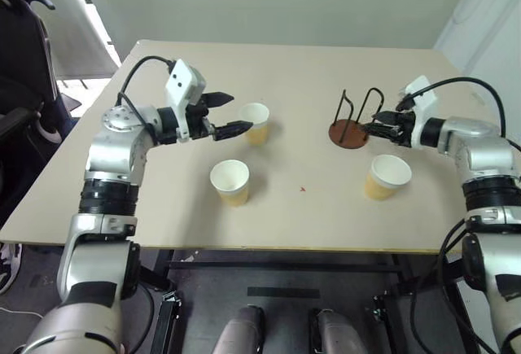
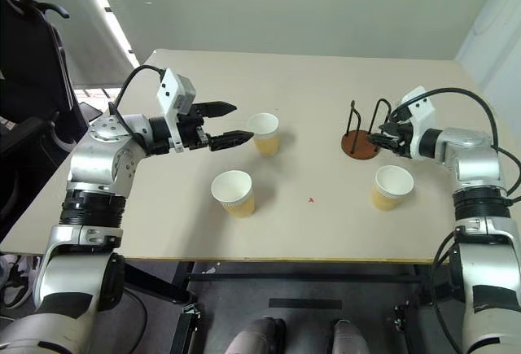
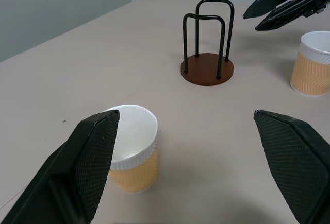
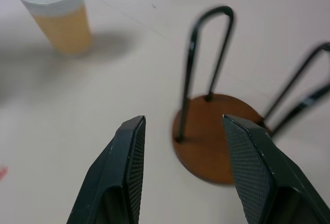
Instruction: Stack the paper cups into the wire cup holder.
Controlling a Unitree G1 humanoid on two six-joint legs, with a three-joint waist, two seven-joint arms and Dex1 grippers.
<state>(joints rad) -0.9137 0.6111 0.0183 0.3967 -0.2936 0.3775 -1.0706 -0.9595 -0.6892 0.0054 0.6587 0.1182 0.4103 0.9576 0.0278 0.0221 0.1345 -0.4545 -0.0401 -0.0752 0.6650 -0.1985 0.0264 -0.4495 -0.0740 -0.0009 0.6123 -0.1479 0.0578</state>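
Both arms reach inward over the bench (image 1: 326,69), the left pincer (image 1: 221,114) spread wide and empty at one of three upright cups (image 1: 256,122), the right pincer (image 1: 376,126) parted and empty just beside the bare holder (image 1: 350,130), mid-bench.

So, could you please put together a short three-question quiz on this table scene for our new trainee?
1. How many paper cups stand on the table?
2. True or false: a cup already sits inside the wire cup holder.
3. The left gripper is closest to: A) the far cup, B) the near cup, C) the right-hand cup.

Key
1. Three, all upright and apart.
2. False: the holder is empty, with the right gripper beside it.
3. A: its open fingers point at the far cup.
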